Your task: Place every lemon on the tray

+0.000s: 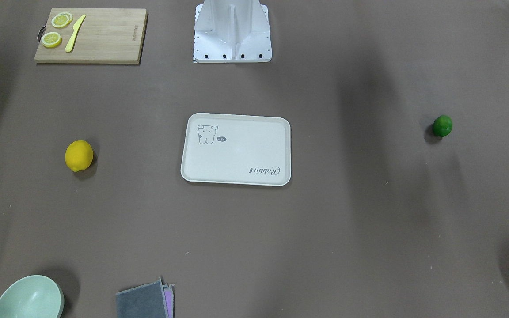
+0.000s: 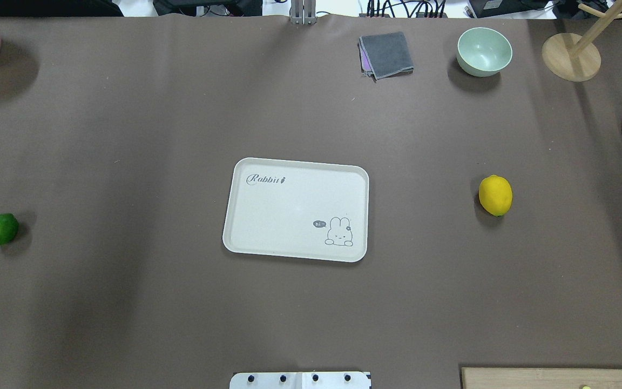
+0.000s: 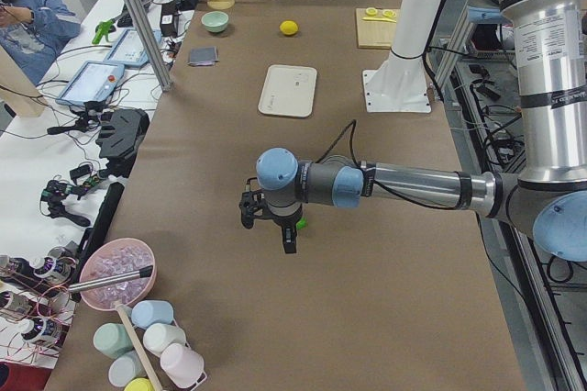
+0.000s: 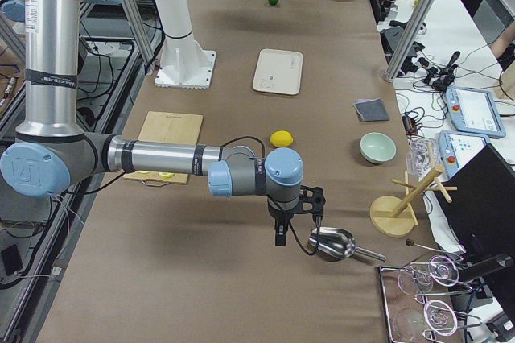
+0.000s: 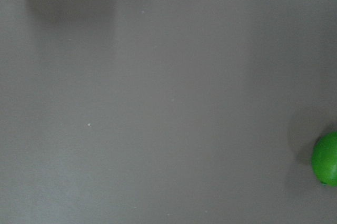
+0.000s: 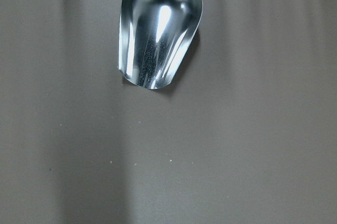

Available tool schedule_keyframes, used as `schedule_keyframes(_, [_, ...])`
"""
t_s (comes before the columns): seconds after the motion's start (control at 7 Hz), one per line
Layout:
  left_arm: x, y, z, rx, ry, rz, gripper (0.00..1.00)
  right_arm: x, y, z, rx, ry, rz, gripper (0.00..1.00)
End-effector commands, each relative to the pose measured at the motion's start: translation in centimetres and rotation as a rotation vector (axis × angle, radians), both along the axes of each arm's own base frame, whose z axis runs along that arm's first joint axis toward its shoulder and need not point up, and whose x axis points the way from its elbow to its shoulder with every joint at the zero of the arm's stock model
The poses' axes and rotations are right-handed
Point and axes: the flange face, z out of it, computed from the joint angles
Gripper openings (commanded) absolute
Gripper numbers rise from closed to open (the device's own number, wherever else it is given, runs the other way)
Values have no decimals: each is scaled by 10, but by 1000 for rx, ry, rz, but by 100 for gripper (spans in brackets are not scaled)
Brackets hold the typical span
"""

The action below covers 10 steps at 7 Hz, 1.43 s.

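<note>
My left claw [image 3: 269, 229] hangs over the tabletop [image 2: 127, 135] close to the green lemon [image 2: 0, 229], which lies at my far left. That claw is spread wide. The tray [image 2: 289, 210] lies mid-tabletop, well apart from both fruits. The yellow lemon [image 2: 495, 195] lies on the tabletop to the tray's right. Farther right, my right claw [image 4: 298, 229] hangs just beside a metal scoop [image 4: 334, 244], and it is spread wide too.

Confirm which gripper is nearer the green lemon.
Left. The left gripper hangs close beside the green lemon. The right gripper is far off at the opposite end, by the metal scoop.
</note>
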Motion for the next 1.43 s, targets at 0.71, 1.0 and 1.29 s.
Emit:
schedule_keyframes(0.71, [150,-23,18,91,-43,130,97,-212,-44,-178,-77,-177,-17,100])
schedule_keyframes(1.0, [172,-11,19,64,-42,123,97,-283,-38,-212,-119,-187,-49,100])
schedule_keyframes(1.29, [193,-1,38,60,-10,109,95,-322,-24,-208,-99,-136,-93,100])
